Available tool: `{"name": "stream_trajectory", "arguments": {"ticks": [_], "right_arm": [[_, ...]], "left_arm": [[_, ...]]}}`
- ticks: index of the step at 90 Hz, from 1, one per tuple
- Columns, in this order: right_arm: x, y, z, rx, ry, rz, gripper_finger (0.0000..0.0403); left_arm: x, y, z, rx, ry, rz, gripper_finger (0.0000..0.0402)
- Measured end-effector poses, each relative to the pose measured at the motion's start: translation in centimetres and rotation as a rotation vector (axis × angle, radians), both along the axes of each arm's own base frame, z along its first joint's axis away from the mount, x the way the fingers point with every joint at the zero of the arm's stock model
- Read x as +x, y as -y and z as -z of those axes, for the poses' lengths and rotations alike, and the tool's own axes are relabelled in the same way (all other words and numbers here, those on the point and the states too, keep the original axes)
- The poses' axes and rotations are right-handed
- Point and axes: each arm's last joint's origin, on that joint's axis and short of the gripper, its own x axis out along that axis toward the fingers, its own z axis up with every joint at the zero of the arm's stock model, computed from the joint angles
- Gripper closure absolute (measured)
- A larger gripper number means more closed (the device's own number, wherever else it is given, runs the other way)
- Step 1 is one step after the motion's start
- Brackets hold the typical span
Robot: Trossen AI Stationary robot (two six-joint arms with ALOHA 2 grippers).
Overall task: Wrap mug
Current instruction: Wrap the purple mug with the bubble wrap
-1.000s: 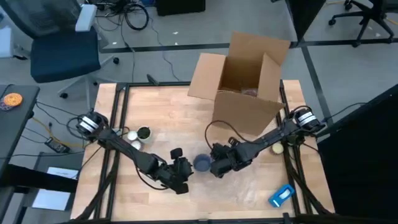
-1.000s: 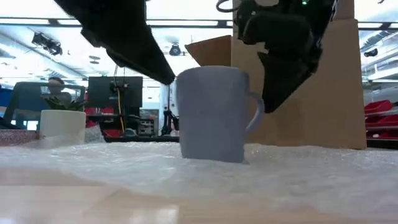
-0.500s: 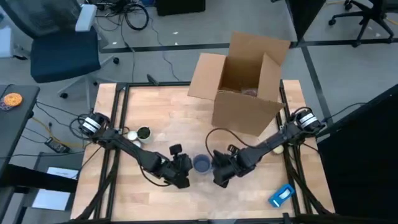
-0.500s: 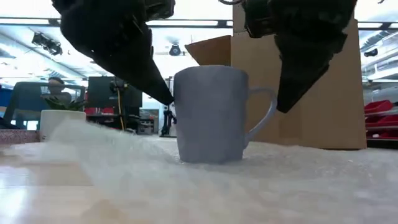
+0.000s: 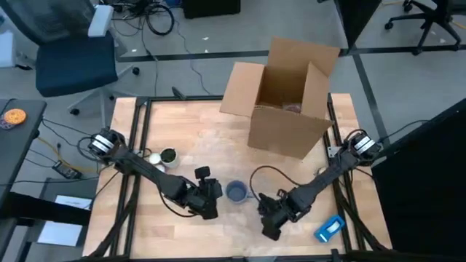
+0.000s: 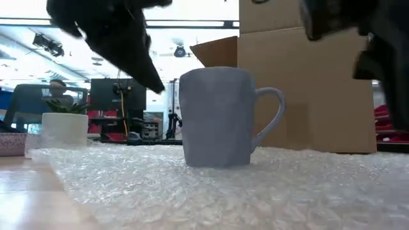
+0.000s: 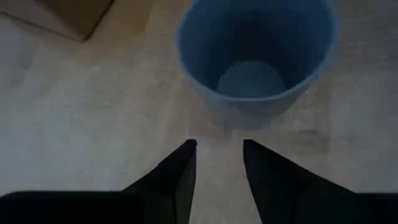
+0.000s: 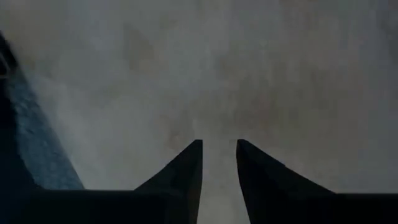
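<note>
The left gripper sits just left of centre in the high view, fingers parted a little with nothing between them, tips pointing at the blue ceramic mug just beside it. Its wrist camera looks right down into the mug, and you can see the round bottom inside, though the handle is cut out of that shot.

The right gripper is lower centre in the high view, near the mug but apart from it. Its fingers are also slightly apart and hold nothing; they hover over the cloudy clear bubble wrap sheet.

In the low view the mug stands upright mid-frame on the bubble wrap, handle to the right. Both arms are just dark blobs at the top corners there, so it's hard to make out much. From above, the sheet is barely visible against the light wooden table.

The open brown cardboard box sits upper centre.
</note>
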Motion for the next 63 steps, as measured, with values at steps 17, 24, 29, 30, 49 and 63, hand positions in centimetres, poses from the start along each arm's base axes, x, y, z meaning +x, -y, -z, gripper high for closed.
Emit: {"name": "stream_trajectory", "arguments": {"ticks": [17,24,29,30,49,63], "right_arm": [[-0.9,0.2,1.3,-0.001,-0.054,0.0,0.0331],[-1.1,0.6,1.7,-0.001,-0.08,-0.018,0.0331],[-1.2,0.8,2.1,0.0,-0.096,-0.025,0.0331],[-1.3,0.9,2.2,0.0,-0.1,-0.025,0.0331],[-2.1,2.9,3.3,-0.039,-0.226,-0.003,0.0331],[-2.3,4.2,3.3,-0.086,-0.292,-0.037,0.0331]], "left_arm": [[0.3,2.7,-1.1,0.121,0.076,0.328,0.0284],[0.5,3.2,-1.6,0.18,0.118,0.436,0.0284],[0.9,3.2,-1.8,0.195,0.14,0.467,0.0284],[0.9,3.1,-1.8,0.197,0.144,0.467,0.0284],[2.5,0.6,-1.7,0.14,0.124,0.462,0.0284],[3.0,-0.3,-1.6,0.112,0.114,0.501,0.0284]]}}
